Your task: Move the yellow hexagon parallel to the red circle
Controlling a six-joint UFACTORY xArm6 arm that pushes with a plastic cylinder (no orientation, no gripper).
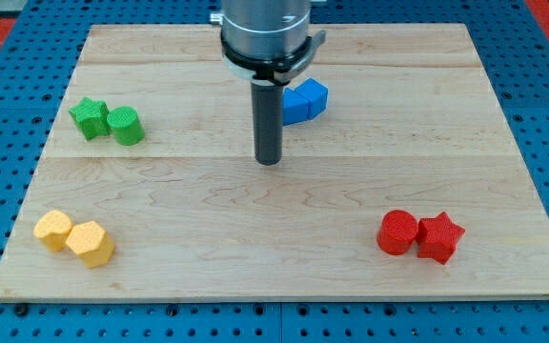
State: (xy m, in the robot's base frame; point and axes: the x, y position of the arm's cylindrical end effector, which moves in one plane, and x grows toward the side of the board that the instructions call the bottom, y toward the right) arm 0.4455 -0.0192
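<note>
- My tip [270, 161] rests on the bench [274, 276] near its middle, touching no block; this arm carries no gripper, only the bare rod, so there is nothing to open or clench.
- The yellow hexagon [91, 243] lies well away from my tip, toward the view's lower left, close to the bench's bottom-left corner. A second yellow block [53, 230], rounder in outline, touches it on its left side.
- The red circle [396, 232] sits toward the view's lower right of my tip, with a red star [439, 237] pressed against its right side.
- The hexagon and the circle already sit at roughly the same height in the view, the hexagon a touch lower, so I judge only a small nudge is needed, if any.
- To give it, I judge my tip must cross to the lower left and come around the hexagon without disturbing its yellow neighbour.
- Two blue blocks stand just up and right of my tip, and two green blocks [108, 122] lie far to its left; none is in the way.
</note>
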